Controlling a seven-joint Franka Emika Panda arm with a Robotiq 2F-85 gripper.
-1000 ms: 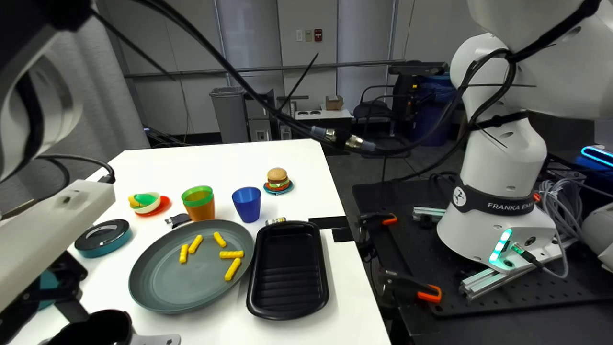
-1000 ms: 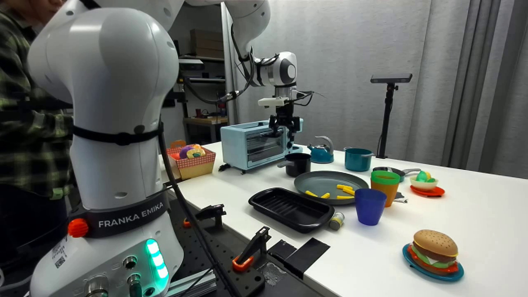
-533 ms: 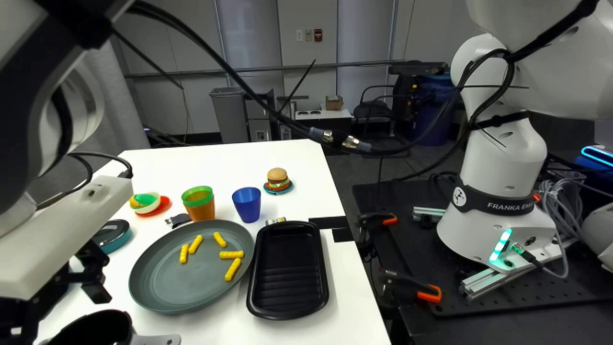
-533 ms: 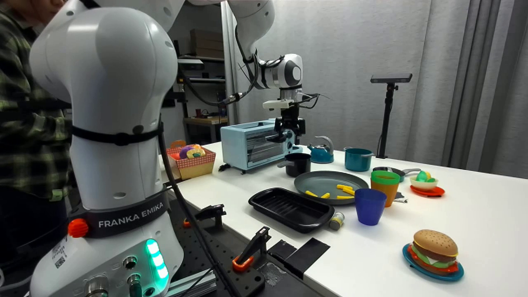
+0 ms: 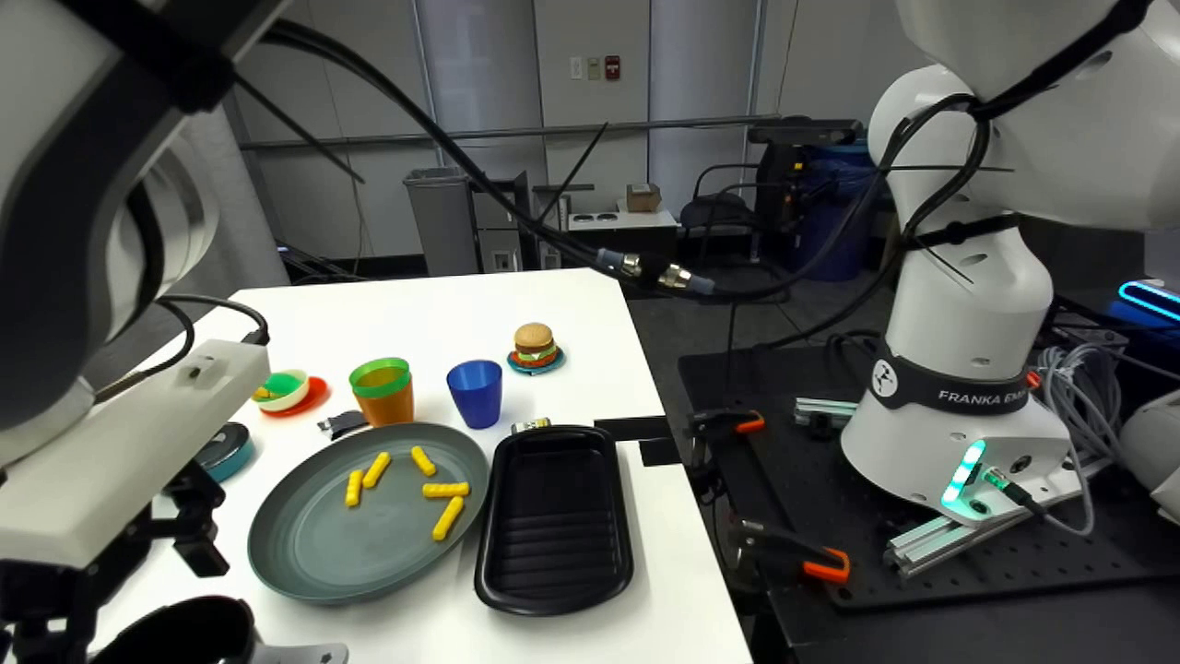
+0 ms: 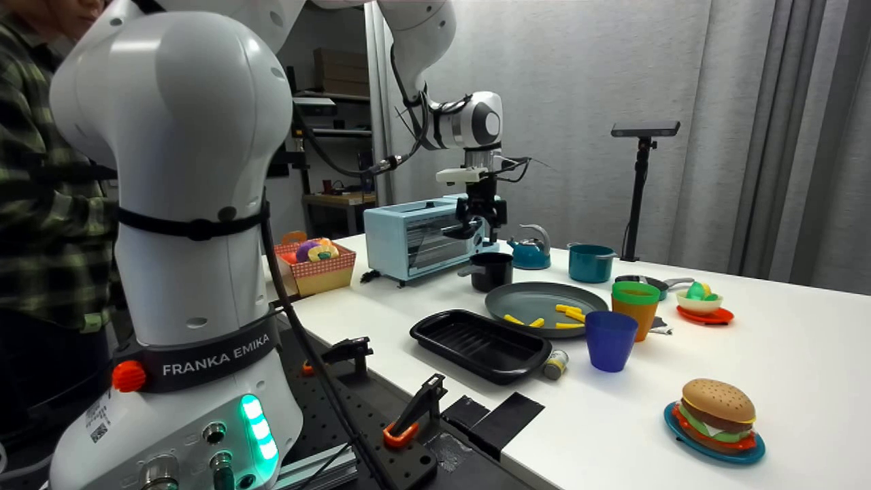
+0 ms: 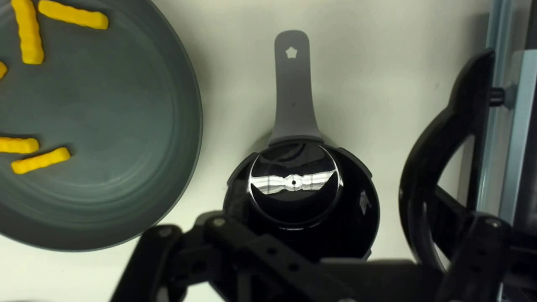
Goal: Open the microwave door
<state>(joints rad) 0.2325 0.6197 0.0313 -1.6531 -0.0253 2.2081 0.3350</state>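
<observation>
The microwave is a light blue toaster-oven type box (image 6: 388,239) with a glass front door (image 6: 435,243), at the table's back in an exterior view. The wrist view shows its blue front edge (image 7: 518,134) at the right and a curved black door handle (image 7: 413,184) sticking out from it. My gripper (image 6: 482,219) is in front of the door, pointing down. In the wrist view my gripper (image 7: 352,239) is open, its right finger overlapping the handle's lower part. I cannot tell whether finger and handle touch, or whether the door is ajar.
A black pot (image 7: 302,235) with a grey handle stands below the gripper. A grey plate (image 7: 138,126) with yellow sticks lies beside it. A black tray (image 6: 476,344), a teal kettle (image 6: 532,253), a teal pot (image 6: 590,263) and cups (image 6: 610,340) are also on the table.
My gripper has moved away from the oven front, towards the plate and slightly down. A dark piece beside it, perhaps the handle, shifted the same way. Pot, plate and tray have not moved.
</observation>
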